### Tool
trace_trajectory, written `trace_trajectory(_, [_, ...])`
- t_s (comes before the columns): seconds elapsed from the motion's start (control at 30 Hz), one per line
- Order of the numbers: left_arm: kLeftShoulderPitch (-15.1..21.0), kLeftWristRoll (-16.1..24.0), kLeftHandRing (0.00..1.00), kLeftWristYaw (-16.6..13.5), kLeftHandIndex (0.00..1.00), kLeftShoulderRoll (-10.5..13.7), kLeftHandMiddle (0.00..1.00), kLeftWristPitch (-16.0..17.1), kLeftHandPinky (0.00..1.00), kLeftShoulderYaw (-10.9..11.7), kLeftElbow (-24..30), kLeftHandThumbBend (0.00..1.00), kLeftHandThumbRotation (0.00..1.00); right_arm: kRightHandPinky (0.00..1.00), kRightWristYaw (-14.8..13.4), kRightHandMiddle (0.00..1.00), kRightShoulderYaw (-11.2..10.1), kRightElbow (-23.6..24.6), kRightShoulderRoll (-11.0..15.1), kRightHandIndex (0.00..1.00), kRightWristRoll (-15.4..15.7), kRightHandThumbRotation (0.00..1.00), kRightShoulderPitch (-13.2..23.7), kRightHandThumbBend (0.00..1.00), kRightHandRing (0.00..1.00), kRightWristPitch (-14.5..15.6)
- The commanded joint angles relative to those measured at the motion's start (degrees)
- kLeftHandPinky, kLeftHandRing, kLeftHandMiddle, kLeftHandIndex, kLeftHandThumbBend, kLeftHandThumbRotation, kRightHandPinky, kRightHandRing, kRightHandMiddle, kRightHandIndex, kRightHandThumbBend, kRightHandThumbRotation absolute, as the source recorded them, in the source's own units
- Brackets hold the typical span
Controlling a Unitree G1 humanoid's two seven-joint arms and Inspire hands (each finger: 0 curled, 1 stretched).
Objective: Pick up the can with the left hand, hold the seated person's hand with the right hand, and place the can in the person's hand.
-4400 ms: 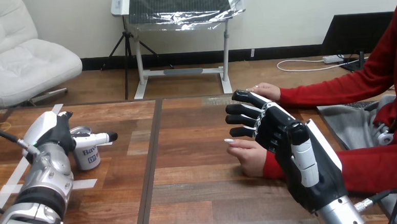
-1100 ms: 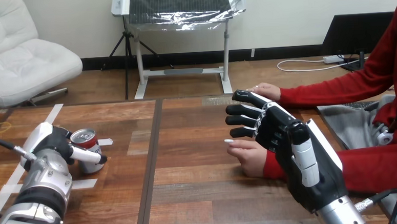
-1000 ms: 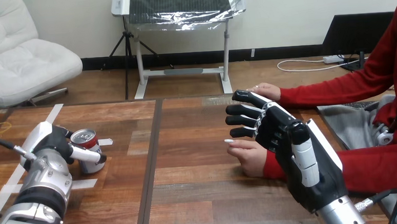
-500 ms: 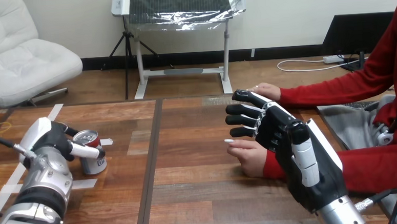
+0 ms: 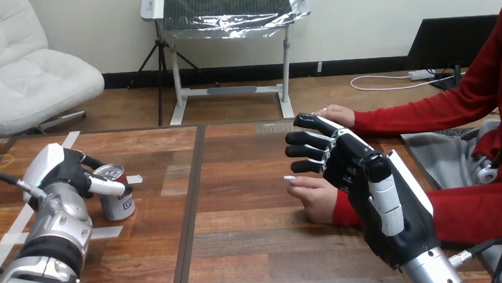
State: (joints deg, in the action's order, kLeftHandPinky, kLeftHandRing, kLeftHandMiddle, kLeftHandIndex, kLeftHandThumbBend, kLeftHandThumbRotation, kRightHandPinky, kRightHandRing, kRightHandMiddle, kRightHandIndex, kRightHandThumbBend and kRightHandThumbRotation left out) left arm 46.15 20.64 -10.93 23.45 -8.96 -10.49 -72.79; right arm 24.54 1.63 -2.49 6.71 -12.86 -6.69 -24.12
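Observation:
A white can with a red top [image 5: 117, 199] stands slightly tilted at the table's left. My left hand [image 5: 67, 172] is shut on it: the thumb [image 5: 105, 185] lies across its front near the rim and the fingers curl behind it. My right hand [image 5: 352, 167] hovers open at the right, fingers straight and pointing left. The person's hand [image 5: 315, 196] rests on the table just below and left of it, partly hidden by my palm; I cannot tell whether they touch. The person's other hand [image 5: 336, 115] lies farther back.
White tape strips [image 5: 18, 225] mark the wood at the left, with a small tape scrap [image 5: 134, 179] beside the can. A dark seam [image 5: 191, 203] splits the table. A grey cloth [image 5: 441, 159] lies at the right edge.
My left hand has closed round the can and carried it slightly right, and the can has kept about the same tilt. The right hand and the person's hands have stayed still.

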Motion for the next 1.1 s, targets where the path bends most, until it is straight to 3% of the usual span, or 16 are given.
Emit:
trace_trajectory(0.0, [1.4, 0.7, 0.55, -1.6, 0.62, 0.1, 0.6, 1.5, 0.44, -0.3, 0.5, 0.75, 0.0, 0.73, -0.3, 0.79, -0.4, 2.9, 0.1, 0.84, -0.2, 1.0, 2.3, 0.87, 0.78, -0.7])
trace_trajectory(0.2, [1.2, 0.4, 0.52, -2.4, 0.61, 0.0, 0.58, 2.2, 0.43, 0.0, 0.7, 0.74, 0.0, 0.73, -0.3, 0.79, -0.4, 2.8, 0.1, 0.84, -0.1, 1.0, 2.3, 0.88, 0.78, -1.0])
trace_trajectory(0.57, [1.0, -0.5, 0.4, -4.5, 0.52, -0.2, 0.47, 3.3, 0.31, 0.9, 0.9, 0.71, 0.0, 0.73, -0.1, 0.79, -0.5, 2.6, 0.0, 0.84, -0.4, 1.0, 2.3, 0.87, 0.78, -1.3])
trace_trajectory(1.07, [1.2, -0.1, 0.42, -3.8, 0.51, -0.1, 0.48, 2.8, 0.34, 0.1, 0.9, 0.69, 0.0, 0.73, -0.1, 0.79, -0.4, 2.8, -0.1, 0.84, -0.6, 1.0, 2.3, 0.87, 0.78, -1.1])
